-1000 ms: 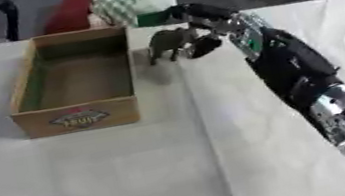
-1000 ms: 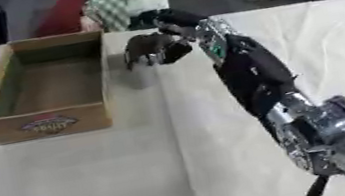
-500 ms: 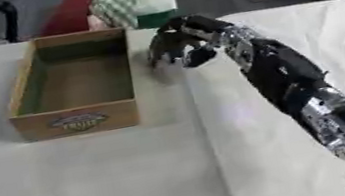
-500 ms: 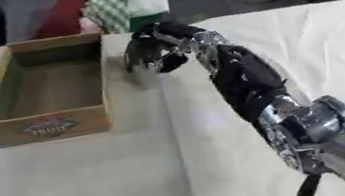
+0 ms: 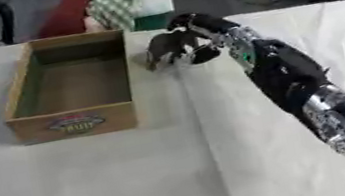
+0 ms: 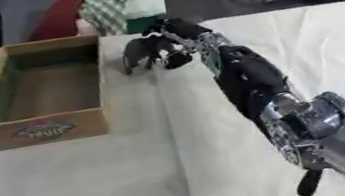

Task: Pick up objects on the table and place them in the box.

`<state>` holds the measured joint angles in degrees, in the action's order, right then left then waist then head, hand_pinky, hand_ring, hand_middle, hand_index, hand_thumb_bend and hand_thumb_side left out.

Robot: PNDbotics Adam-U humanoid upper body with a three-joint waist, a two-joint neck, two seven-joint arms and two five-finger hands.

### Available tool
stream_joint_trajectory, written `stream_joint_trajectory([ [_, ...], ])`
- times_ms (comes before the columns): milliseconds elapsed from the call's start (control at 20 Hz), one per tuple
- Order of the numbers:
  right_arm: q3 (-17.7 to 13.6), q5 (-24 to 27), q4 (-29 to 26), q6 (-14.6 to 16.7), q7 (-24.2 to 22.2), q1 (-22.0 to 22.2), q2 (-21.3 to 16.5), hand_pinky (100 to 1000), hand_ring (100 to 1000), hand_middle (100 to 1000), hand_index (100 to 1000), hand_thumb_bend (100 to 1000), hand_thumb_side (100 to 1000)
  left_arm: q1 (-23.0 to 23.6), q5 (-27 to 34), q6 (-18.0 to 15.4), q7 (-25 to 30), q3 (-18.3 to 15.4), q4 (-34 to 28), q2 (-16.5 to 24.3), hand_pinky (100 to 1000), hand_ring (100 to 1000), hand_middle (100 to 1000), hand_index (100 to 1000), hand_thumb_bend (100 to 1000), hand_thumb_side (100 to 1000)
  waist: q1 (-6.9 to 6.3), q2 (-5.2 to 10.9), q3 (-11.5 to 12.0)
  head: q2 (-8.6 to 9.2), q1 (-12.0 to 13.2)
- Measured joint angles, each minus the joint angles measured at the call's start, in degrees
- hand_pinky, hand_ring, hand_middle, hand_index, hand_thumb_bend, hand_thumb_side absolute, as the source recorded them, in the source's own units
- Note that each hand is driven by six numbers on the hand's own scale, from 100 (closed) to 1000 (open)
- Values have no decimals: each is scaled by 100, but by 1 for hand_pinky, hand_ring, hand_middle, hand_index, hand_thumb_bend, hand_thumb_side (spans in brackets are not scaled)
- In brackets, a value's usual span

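- Reaching far across the table with the right arm [image 5: 282,68], a long black limb with silver metal joints, from the lower right corner up to the middle top.
- Keeping the fingers of the right hand [image 5: 188,50] open at a dark grey object [image 5: 162,51], rounded and dull in surface, too blurred for telling what it is.
- Having the hand at this dark grey object just beside the right wall of the box [image 5: 74,123], near its far corner, outside of it.
- Standing open on the left part of the table: a rectangular box of light wood, thin walls, dark greenish inside, a round coloured label on the front wall, nothing visible inside.
- Covering the table [image 5: 95,190] with a whitish cloth, smooth, with one soft fold running down near the middle.
- Lying behind the table's far edge: a green and white checked fabric [image 6: 106,2], crumpled, next to something red.
- Showing no left hand in either view.
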<state>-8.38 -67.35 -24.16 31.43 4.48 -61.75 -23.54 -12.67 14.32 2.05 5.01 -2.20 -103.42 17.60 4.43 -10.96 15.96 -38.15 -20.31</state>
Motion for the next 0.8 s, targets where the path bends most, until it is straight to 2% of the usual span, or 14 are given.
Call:
stream_joint_trajectory([
  [300,31,-225,43,-39,83,0,8,982,937,877,876,100,259,0,0,0,2,1,0,-1,688,714,592,571,100,841,-1,3,8,0,-9],
  [350,32,-258,44,-32,76,3,10,984,938,880,902,100,263,0,0,0,3,4,0,-1,688,714,592,571,100,841,-1,3,10,0,-13],
  [500,32,-333,42,-26,69,14,41,982,934,879,925,100,231,0,0,2,9,17,0,-15,687,714,592,571,100,842,-7,3,28,0,-36],
  [800,33,-494,-16,-84,313,82,73,983,936,882,934,100,244,0,0,1,17,28,0,-48,686,714,591,570,100,843,-8,1,50,0,-68],
])
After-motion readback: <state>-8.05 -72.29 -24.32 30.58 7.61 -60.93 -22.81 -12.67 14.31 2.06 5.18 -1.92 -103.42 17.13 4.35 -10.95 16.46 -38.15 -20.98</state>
